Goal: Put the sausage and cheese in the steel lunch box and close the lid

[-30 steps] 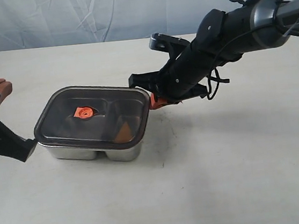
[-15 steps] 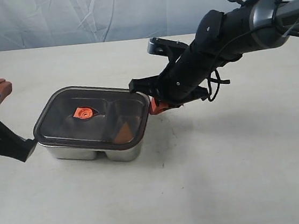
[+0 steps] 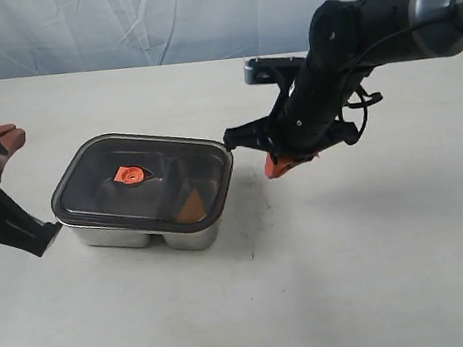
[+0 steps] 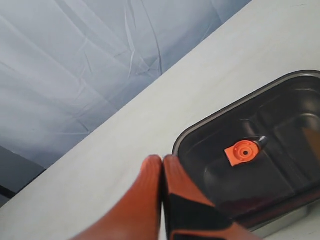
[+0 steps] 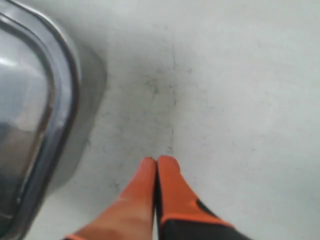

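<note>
Since a second ago the right tool has drawn back from the right-hand corner of the lid and now hangs just beside it, clear of it, over bare bench. I see its orange fingers clenched together with nothing between them, the box corner off to one side in its wrist view. Open bench spreads wide in front of the lunch box and to its right. Behind it the bench runs free to the pale curtain. The tight spot is the left-front corner of the box, where the black link of the left arm sits close.

My left tool waits left of the box, apart from it, its fingers clenched on nothing.

The lid lies flat on the lunch box, covering both compartments, its orange valve near the middle. Through the smoky lid I can see the cheese in the smaller right compartment, toward the front. I cannot make out the sausage under the dark lid
</note>
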`<action>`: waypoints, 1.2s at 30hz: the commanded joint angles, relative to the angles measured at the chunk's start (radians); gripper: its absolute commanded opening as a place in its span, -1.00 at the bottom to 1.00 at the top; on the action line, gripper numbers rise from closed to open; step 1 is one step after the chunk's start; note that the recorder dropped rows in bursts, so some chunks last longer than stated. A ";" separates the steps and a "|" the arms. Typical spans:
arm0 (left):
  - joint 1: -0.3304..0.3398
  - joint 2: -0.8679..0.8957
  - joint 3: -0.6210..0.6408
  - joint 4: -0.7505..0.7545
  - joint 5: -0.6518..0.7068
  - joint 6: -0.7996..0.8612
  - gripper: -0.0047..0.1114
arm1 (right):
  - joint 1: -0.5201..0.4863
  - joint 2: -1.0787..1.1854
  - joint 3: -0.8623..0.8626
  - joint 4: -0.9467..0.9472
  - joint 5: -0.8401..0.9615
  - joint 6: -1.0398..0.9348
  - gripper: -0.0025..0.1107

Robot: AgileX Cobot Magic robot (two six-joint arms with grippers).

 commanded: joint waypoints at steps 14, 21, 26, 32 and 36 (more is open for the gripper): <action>0.451 0.580 -0.127 0.353 -0.386 -0.277 -0.92 | 0.198 -0.043 -0.066 0.058 -0.141 -0.181 -0.96; 0.460 0.700 -0.168 0.353 -0.436 -0.274 -0.92 | 0.222 0.027 -0.066 0.062 -0.136 -0.202 -0.96; 0.460 0.825 -0.168 0.339 -0.440 -0.245 -0.92 | 0.222 0.076 -0.066 0.060 -0.099 -0.207 -0.96; 0.460 0.887 -0.168 0.266 -0.463 -0.213 -0.92 | 0.222 0.084 -0.066 0.056 -0.094 -0.207 -0.96; 0.460 0.887 -0.168 0.213 -0.465 -0.213 -0.92 | 0.222 0.084 -0.066 0.056 -0.098 -0.207 -0.96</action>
